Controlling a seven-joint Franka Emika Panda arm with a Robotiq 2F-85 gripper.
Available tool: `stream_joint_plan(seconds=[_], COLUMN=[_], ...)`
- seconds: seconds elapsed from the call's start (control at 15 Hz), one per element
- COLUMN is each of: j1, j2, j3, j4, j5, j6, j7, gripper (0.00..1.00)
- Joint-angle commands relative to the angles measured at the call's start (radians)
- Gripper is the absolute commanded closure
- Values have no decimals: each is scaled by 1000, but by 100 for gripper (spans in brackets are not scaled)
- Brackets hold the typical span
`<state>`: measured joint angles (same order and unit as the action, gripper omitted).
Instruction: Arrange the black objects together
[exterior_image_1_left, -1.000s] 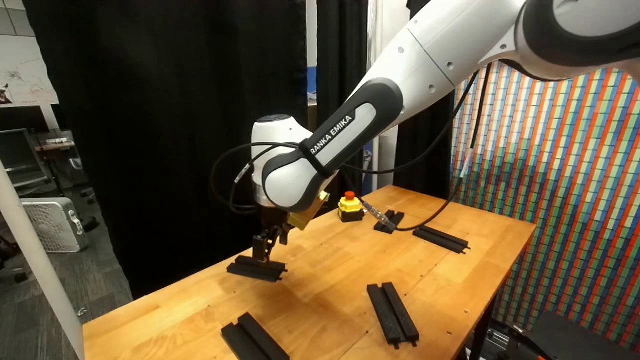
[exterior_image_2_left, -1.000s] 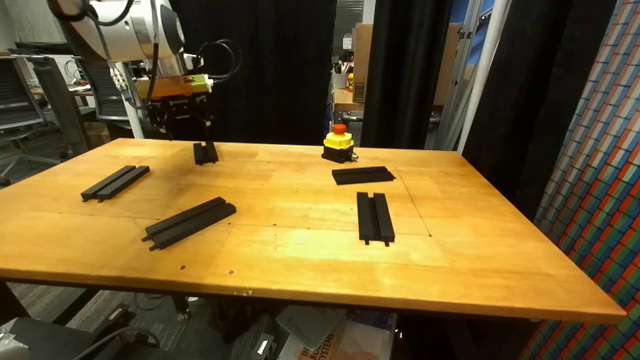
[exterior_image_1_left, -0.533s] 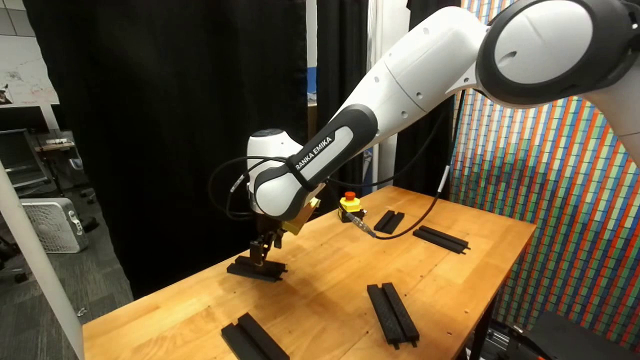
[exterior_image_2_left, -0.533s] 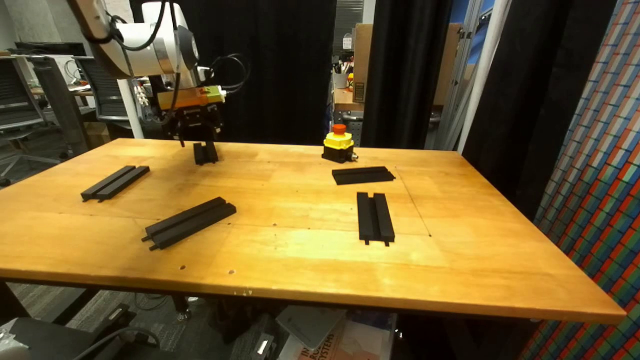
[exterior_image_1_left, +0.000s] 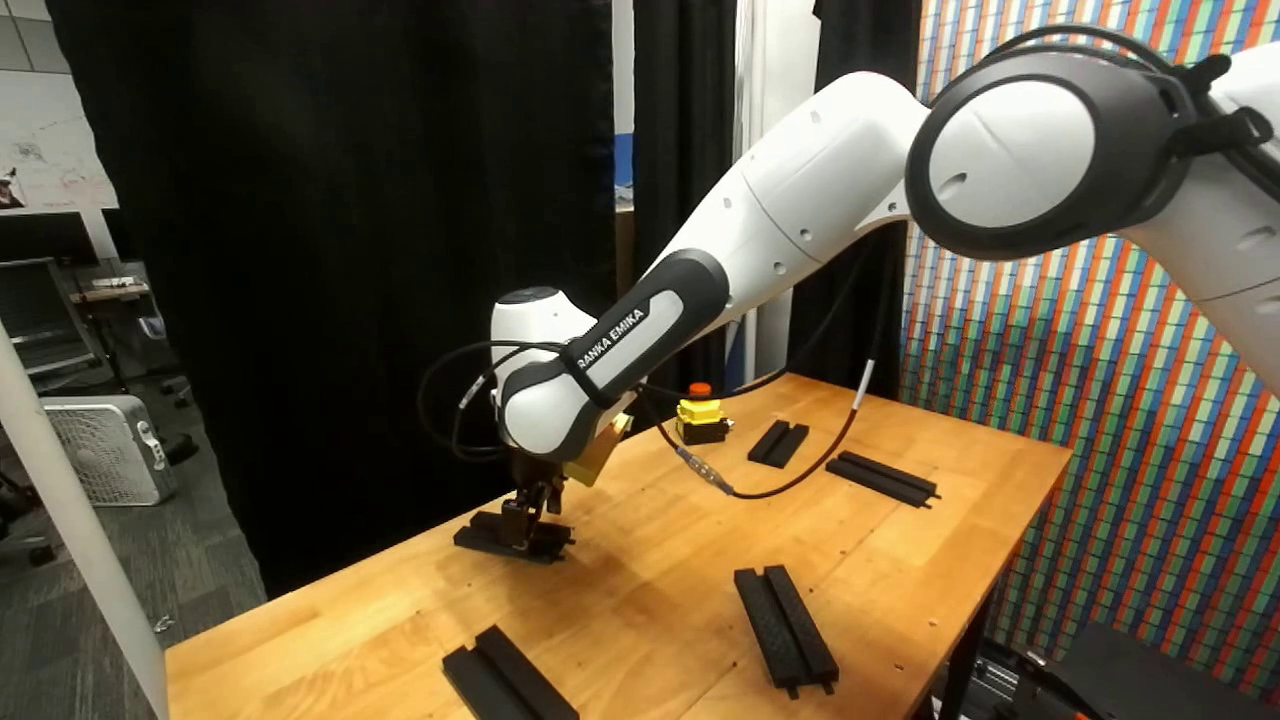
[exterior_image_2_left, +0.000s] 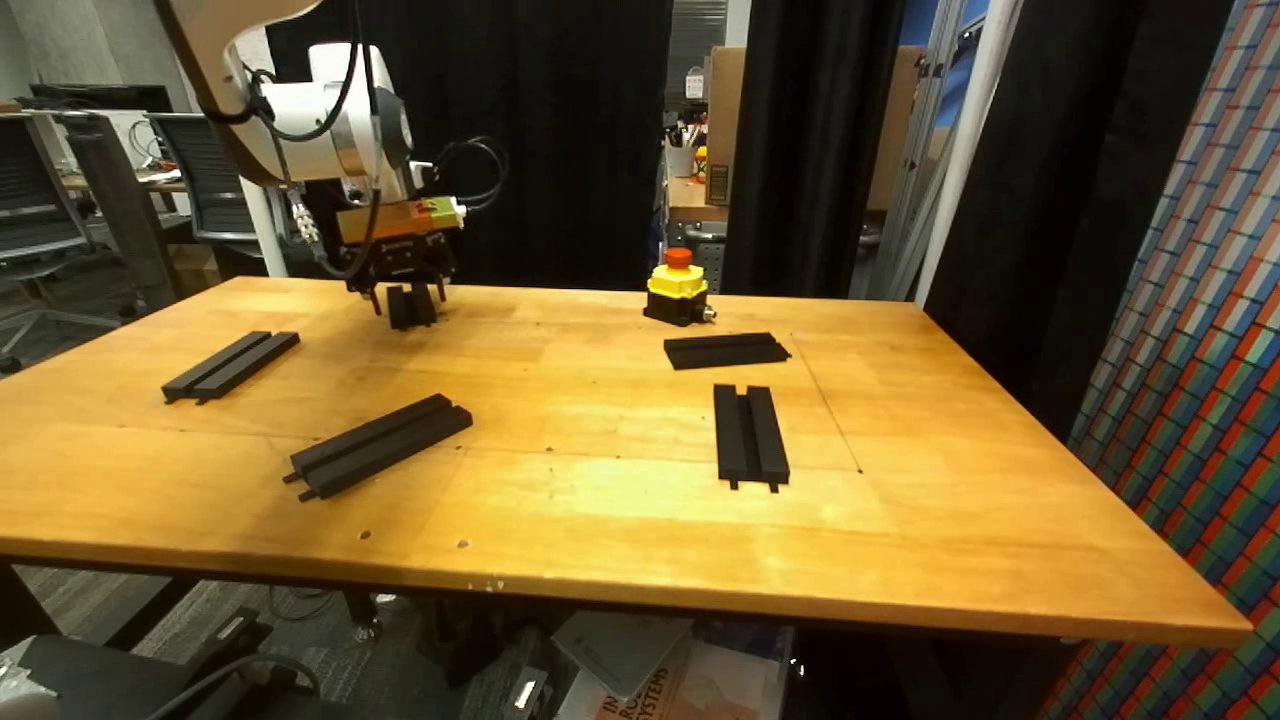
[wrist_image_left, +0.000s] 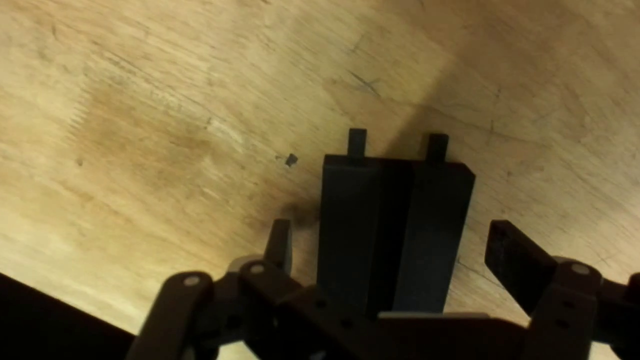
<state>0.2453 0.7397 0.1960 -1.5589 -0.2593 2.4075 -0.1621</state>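
Observation:
Several flat, matte black objects, each a pair of joined slats with small pegs at one end, lie apart on the wooden table. One black object (wrist_image_left: 350, 225) lies lengthwise between the fingers of my gripper (wrist_image_left: 392, 240), with a gap on either side; its near end is hidden by the gripper. In both exterior views the gripper (exterior_image_1_left: 535, 522) is open and low over this object (exterior_image_2_left: 411, 308) near the table's far edge. The others are a front black object (exterior_image_1_left: 512, 675), a middle one (exterior_image_1_left: 786, 628), a right one (exterior_image_1_left: 882, 479) and a back one (exterior_image_1_left: 778, 443).
A yellow and black box with a red button (exterior_image_2_left: 678, 288) stands near the back edge of the table (exterior_image_2_left: 600, 560). A black cable (exterior_image_1_left: 800, 480) hangs from the arm low over the table. Black curtains (exterior_image_1_left: 350, 300) hang behind the table.
The arm has come down, bringing the open gripper from above the far black object to around it. The black objects have not moved.

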Motion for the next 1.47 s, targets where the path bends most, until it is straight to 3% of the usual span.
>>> stream_joint_plan(seconds=[0.0, 0.2, 0.27, 0.33, 0.6, 1.13, 1.4], j1=[15, 12, 12, 12, 23, 63, 80], j2=[60, 88, 98, 104, 93, -16, -119], j3=[-12, -10, -10, -10, -22, -49, -35], j4=[95, 126, 137, 147, 166, 60, -62], j5=[22, 28, 29, 30, 44, 66, 92], j6=[-48, -61, -63, -66, -129, -247, -262], j7=[-36, -44, -47, -52, -8, 207, 304], gripper=[0, 0, 25, 26, 53, 55, 55])
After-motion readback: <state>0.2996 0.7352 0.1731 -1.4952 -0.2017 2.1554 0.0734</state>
